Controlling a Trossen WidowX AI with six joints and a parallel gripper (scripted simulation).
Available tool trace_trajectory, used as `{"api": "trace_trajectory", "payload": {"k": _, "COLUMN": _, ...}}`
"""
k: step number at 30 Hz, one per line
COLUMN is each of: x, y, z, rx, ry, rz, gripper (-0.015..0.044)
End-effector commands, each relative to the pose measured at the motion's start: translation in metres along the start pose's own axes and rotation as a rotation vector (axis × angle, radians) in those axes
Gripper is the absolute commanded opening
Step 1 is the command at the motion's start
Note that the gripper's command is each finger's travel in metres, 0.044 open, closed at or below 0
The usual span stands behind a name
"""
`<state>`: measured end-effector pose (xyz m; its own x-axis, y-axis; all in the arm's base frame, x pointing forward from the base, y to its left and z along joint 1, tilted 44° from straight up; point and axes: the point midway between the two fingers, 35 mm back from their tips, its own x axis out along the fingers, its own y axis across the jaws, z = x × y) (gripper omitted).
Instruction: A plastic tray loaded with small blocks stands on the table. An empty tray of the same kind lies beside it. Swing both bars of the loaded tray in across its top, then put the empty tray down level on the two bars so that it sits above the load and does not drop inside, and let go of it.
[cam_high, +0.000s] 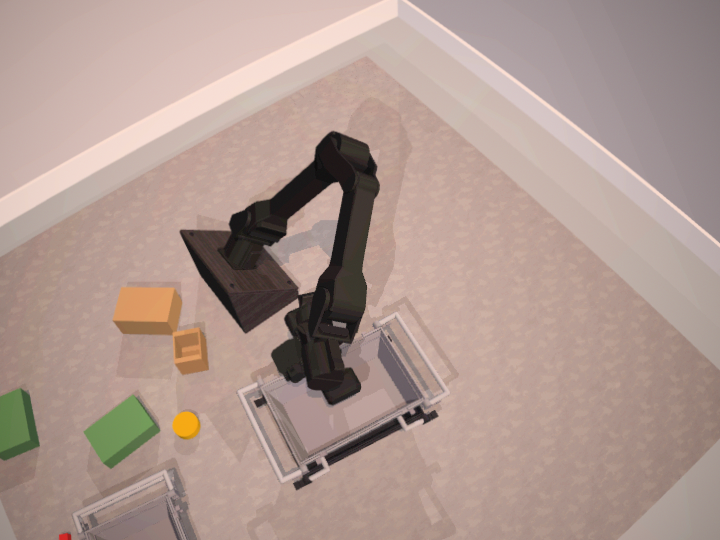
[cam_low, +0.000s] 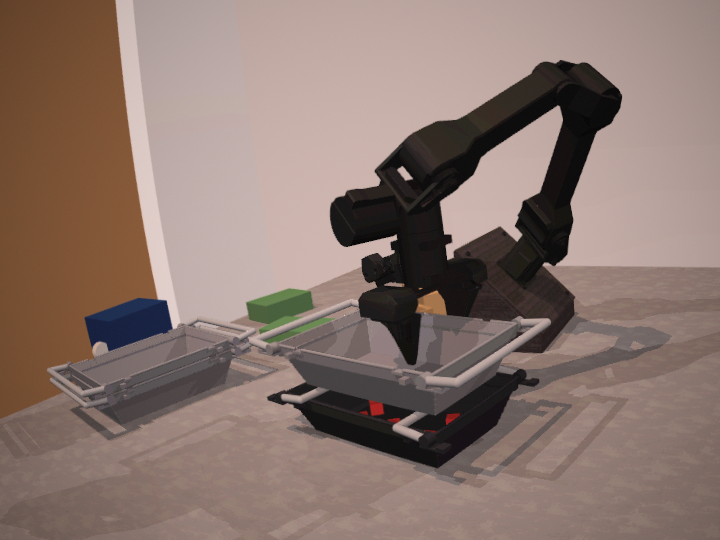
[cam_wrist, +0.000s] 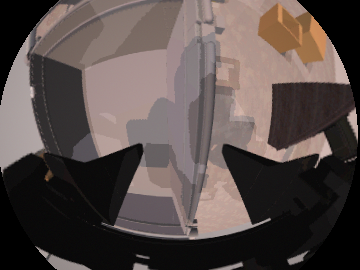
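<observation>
The loaded black tray (cam_low: 348, 428) stands on the table, with red blocks (cam_low: 376, 408) inside. Its two wire bars, one at the left (cam_low: 304, 399) and one at the right (cam_low: 408, 420), run in under the grey tray. The empty grey tray (cam_low: 348, 377) (cam_wrist: 120, 95) sits above the black tray and looks about level, its own bars out over its ends. The contact on the far side is hidden. My gripper (cam_wrist: 183, 148) is open, one finger inside the grey tray and one outside, astride its long wall nearest the arm's base. Neither fingertip grips the wall.
Another grey tray (cam_high: 139, 517) (cam_low: 168, 386) stands to one side, a blue block (cam_low: 127, 322) behind it. Green blocks (cam_high: 122, 430) (cam_low: 279, 306), a yellow disc (cam_high: 186, 424), an orange block (cam_high: 148, 308) and an open orange box (cam_high: 191, 363) lie near the wooden base (cam_high: 250, 279).
</observation>
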<state>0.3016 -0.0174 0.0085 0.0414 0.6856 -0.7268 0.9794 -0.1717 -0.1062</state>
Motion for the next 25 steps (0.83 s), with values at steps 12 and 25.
{"api": "trace_trajectory", "payload": {"k": 12, "x": -0.038, "y": 0.005, "z": 0.001, "rx": 0.003, "ry": -0.006, "rz": 0.001, "gripper": 0.044}}
{"api": "trace_trajectory", "payload": {"k": 25, "x": -0.11, "y": 0.001, "z": 0.0, "rx": 0.006, "ry": -0.006, "rz": -0.004, "gripper": 0.044}}
